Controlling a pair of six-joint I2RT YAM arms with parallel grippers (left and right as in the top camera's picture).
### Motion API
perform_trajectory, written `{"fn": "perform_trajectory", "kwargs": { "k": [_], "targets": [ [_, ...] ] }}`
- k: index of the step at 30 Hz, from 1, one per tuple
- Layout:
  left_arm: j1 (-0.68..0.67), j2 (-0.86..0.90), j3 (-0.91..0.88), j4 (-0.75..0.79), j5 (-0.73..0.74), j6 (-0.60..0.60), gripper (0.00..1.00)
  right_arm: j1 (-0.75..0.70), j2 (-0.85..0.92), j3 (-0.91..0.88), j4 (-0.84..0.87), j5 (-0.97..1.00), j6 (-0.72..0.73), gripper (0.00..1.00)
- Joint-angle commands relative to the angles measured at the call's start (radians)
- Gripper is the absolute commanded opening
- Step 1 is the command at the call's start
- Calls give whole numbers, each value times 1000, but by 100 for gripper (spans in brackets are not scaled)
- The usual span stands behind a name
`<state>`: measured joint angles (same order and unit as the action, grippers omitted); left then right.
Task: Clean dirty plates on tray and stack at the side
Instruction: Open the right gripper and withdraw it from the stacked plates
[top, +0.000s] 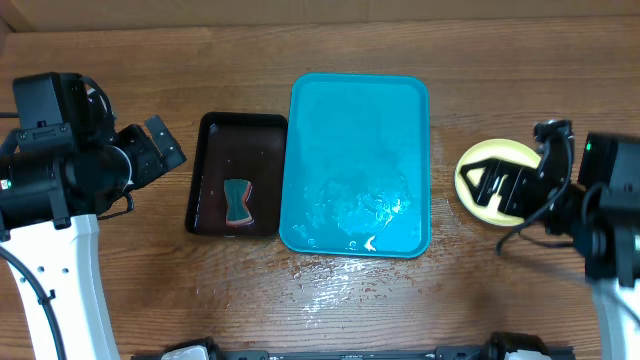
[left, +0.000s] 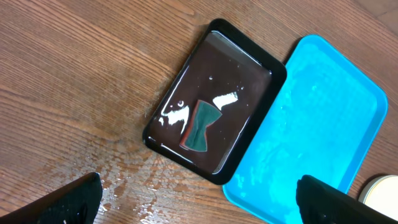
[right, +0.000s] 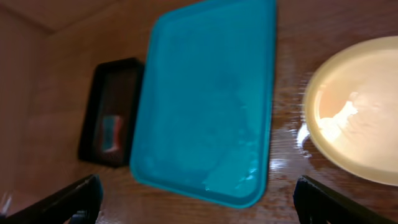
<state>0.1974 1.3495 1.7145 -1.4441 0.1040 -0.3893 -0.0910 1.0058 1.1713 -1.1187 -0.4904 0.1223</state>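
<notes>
Yellow-green plate (top: 472, 162) sits just beside the turquoise tray (top: 355, 165).

Left gripper (left: 200, 202) spread wide; right gripper (right: 199, 202) spread wide.

Plate (top: 495, 150) partly under right gripper (top: 482, 186)

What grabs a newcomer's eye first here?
The bright turquoise tray at the centre of the table, wet and with no plates on it. Left of it, a black tray holds a teal sponge; right of it lies a yellow-green plate.
</notes>
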Motion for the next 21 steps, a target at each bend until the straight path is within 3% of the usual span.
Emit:
{"fn": "perform_trajectory", "kwargs": {
  "k": [1, 13, 16, 21],
  "targets": [
    [5, 5, 8, 3, -7, 8, 100, 68, -75, 2, 3, -50, -41, 100],
    [5, 5, 8, 3, -7, 8, 100, 93, -126, 1, -51, 57, -45, 100],
    [5, 5, 8, 3, -7, 8, 100, 95, -168, -17, 20, 177, -45, 100],
    [5, 5, 8, 3, -7, 8, 100, 122, -340, -193, 311, 323, -45, 100]
  ]
}}
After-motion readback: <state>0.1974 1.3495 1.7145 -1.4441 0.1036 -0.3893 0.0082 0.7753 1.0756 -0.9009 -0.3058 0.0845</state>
